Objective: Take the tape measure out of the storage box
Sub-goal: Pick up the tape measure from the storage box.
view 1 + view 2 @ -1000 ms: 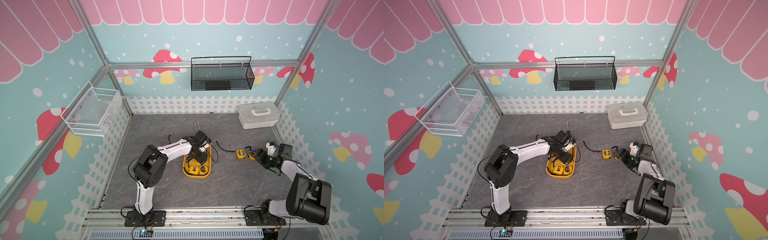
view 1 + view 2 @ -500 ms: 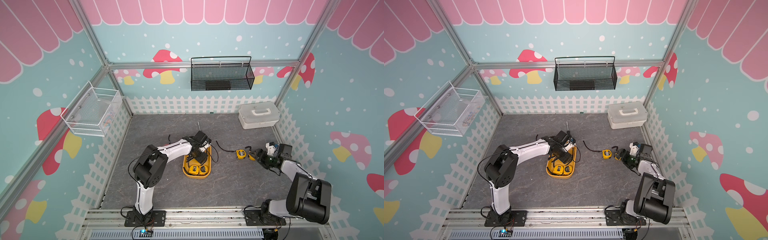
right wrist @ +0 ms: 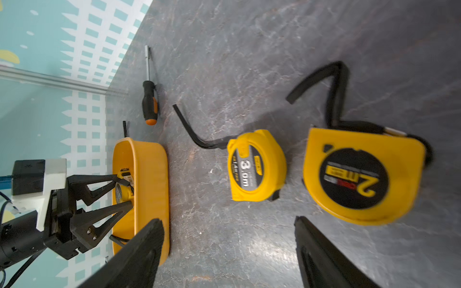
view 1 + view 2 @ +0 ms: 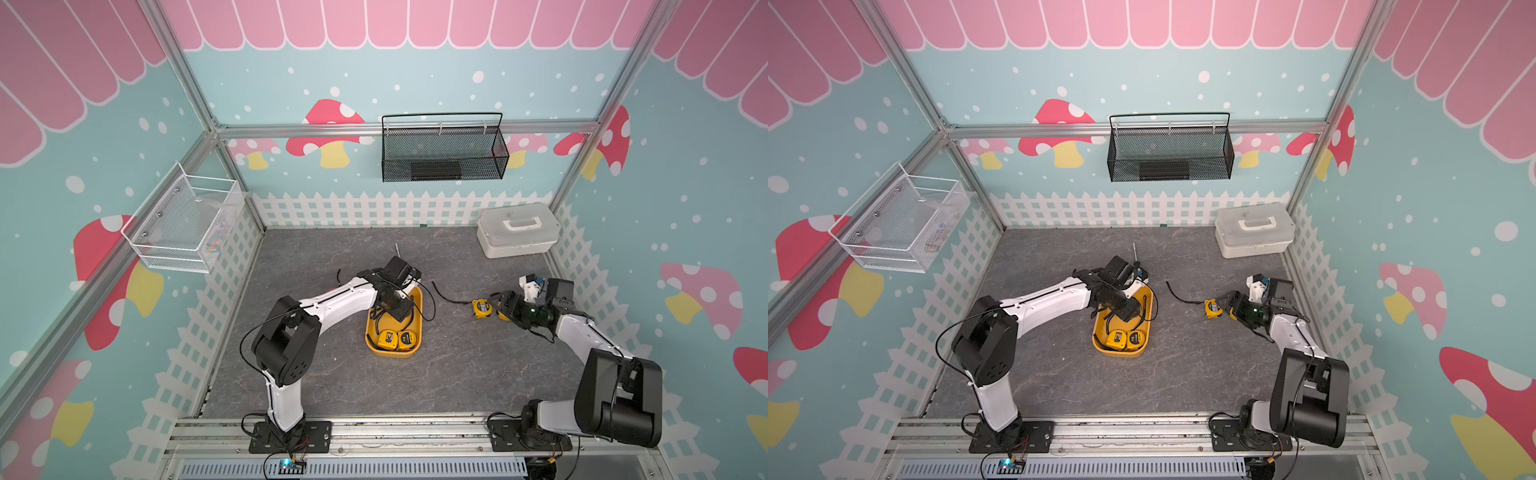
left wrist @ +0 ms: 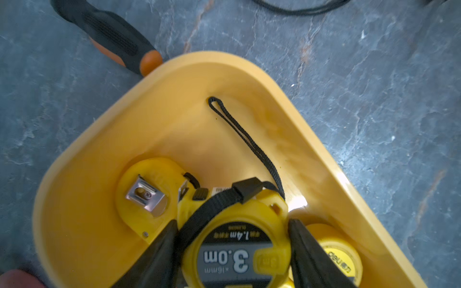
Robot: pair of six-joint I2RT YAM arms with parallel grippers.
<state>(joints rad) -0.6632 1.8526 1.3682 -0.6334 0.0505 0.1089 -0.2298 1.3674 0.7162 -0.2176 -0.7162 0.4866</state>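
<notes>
The yellow-orange storage box (image 4: 392, 354) (image 4: 1121, 354) lies mid-floor. Inside it my left gripper (image 5: 232, 222) (image 4: 395, 311) is shut on a yellow tape measure (image 5: 237, 251) marked 3.0m, with both black fingers (image 5: 169, 239) pressed to its sides. Three more tape measures (image 4: 387, 338) (image 5: 147, 197) lie in the box beside it. My right gripper (image 3: 228, 220) (image 4: 500, 307) hangs open over bare floor to the right. Near it, out on the floor, are a 3.0m tape measure (image 3: 255, 165) (image 4: 481, 308) and a larger 2m one (image 3: 359, 179).
A screwdriver (image 3: 149, 104) (image 4: 397, 249) lies just beyond the box's far end. A white lidded case (image 4: 517, 230) stands at the back right. A black mesh basket (image 4: 442, 151) hangs on the back wall and a white wire basket (image 4: 183, 224) on the left wall.
The left gripper's jaws have drawn in onto the tape measure in the box. The left hand has risen a little and the right has moved a little to the left.
</notes>
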